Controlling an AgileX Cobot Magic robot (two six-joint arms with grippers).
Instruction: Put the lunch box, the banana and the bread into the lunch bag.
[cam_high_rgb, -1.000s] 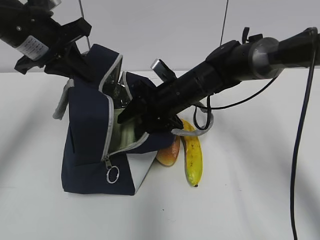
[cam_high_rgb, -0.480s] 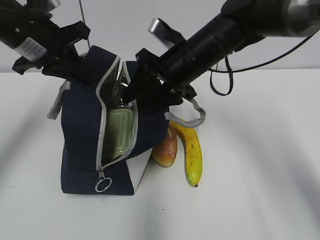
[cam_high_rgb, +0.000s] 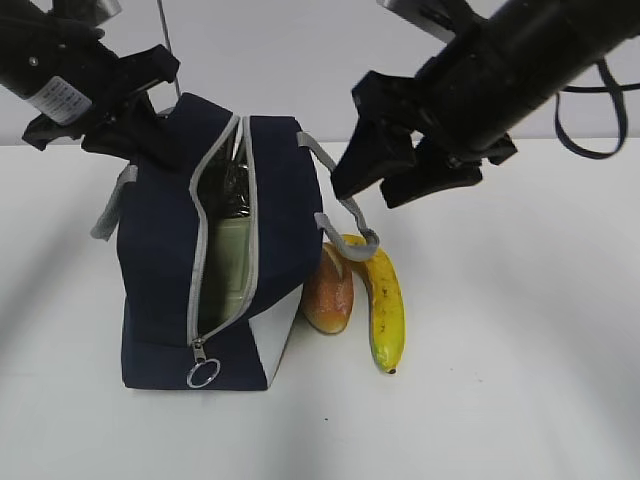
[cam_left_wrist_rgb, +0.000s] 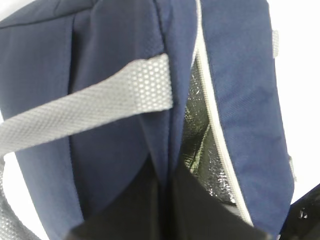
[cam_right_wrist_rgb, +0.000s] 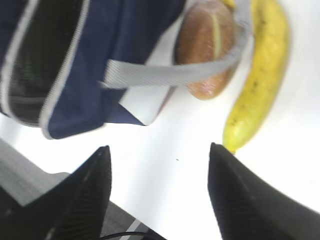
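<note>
The navy lunch bag (cam_high_rgb: 160, 250) stands on the white table with its zipper open. The pale green lid of the lunch box (cam_high_rgb: 228, 268) shows inside the opening. My left gripper (cam_high_rgb: 160, 145) is shut on the fabric of the bag's top edge; in the left wrist view the jaws (cam_left_wrist_rgb: 167, 200) pinch navy cloth beside the silver lining (cam_left_wrist_rgb: 200, 150). The bread (cam_high_rgb: 330, 292) and the banana (cam_high_rgb: 386, 305) lie on the table right of the bag. My right gripper (cam_high_rgb: 375, 190) hangs open and empty above them. In the right wrist view it (cam_right_wrist_rgb: 160, 147) is over bare table, near the banana (cam_right_wrist_rgb: 257, 85) and the bread (cam_right_wrist_rgb: 207, 50).
A grey strap handle (cam_high_rgb: 345, 220) droops from the bag over the bread and the banana's top end. The zipper's metal ring pull (cam_high_rgb: 203, 375) hangs at the bag's lower front. White table spreads to the right and in front.
My right gripper has come up and to the right out of the bag's opening, leaving the lunch box inside. The bag has settled more upright. The left gripper keeps its hold.
</note>
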